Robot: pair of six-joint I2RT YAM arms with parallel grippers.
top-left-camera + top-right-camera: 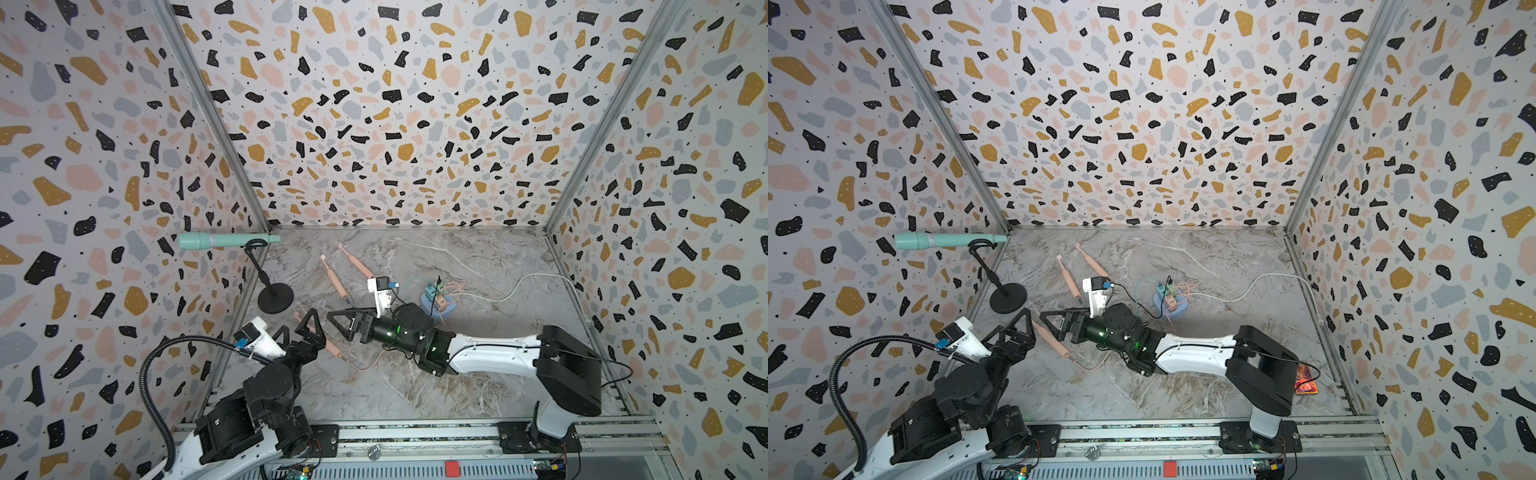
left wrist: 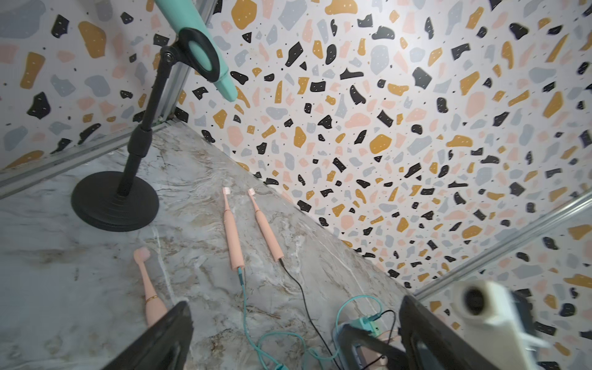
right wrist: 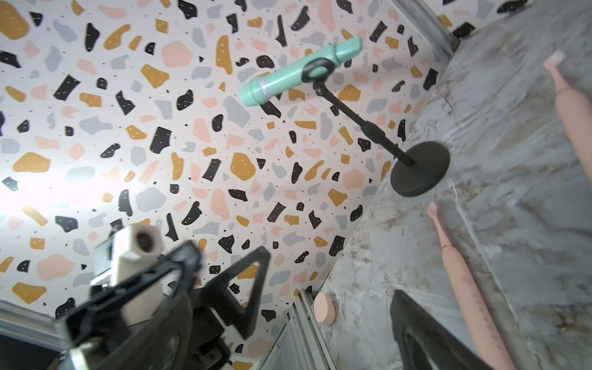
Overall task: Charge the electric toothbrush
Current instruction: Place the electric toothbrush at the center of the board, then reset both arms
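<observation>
A pink electric toothbrush (image 1: 331,346) (image 1: 1054,341) lies flat on the marble table near the front left, between my two grippers. A pink cable (image 1: 365,366) leaves its base end and runs under the right arm. My left gripper (image 1: 297,328) (image 2: 288,346) stands open just left of the brush, whose head end (image 2: 150,294) shows beside one finger. My right gripper (image 1: 337,326) (image 3: 288,346) is open just right of the brush (image 3: 471,288), holding nothing. The blue round charging hub (image 1: 438,300) (image 1: 1169,303) (image 2: 365,323) sits behind the right wrist.
Two more pink toothbrushes (image 2: 232,237) (image 2: 267,230) lie further back, with teal and black cables attached. A teal microphone (image 1: 216,241) on a black stand (image 1: 275,297) occupies the left back corner. A white cable (image 1: 523,282) runs to the right wall. A pink disc (image 3: 324,309) lies by the left rail.
</observation>
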